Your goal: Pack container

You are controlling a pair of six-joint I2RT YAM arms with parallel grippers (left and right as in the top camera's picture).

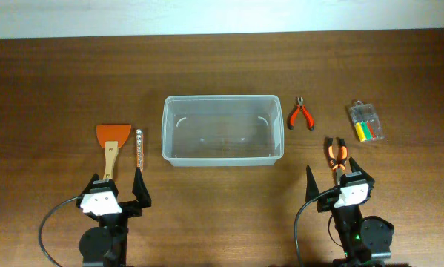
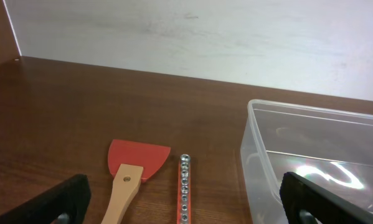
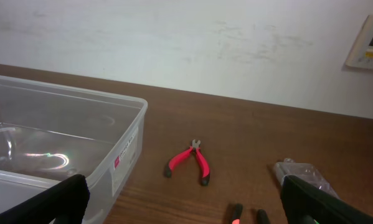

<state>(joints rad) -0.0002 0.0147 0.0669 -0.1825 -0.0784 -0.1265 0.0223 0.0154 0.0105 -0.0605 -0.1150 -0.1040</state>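
A clear plastic container sits empty at the table's middle; it also shows in the left wrist view and right wrist view. Left of it lie an orange scraper with a wooden handle and an orange socket rail. Right of it lie red pliers, orange pliers and a small clear case of coloured bits. My left gripper is open and empty, just short of the scraper handle. My right gripper is open and empty, over the orange pliers' jaws.
A white wall runs along the table's far edge. A wall panel shows at the upper right of the right wrist view. Bare wood lies in front of the container.
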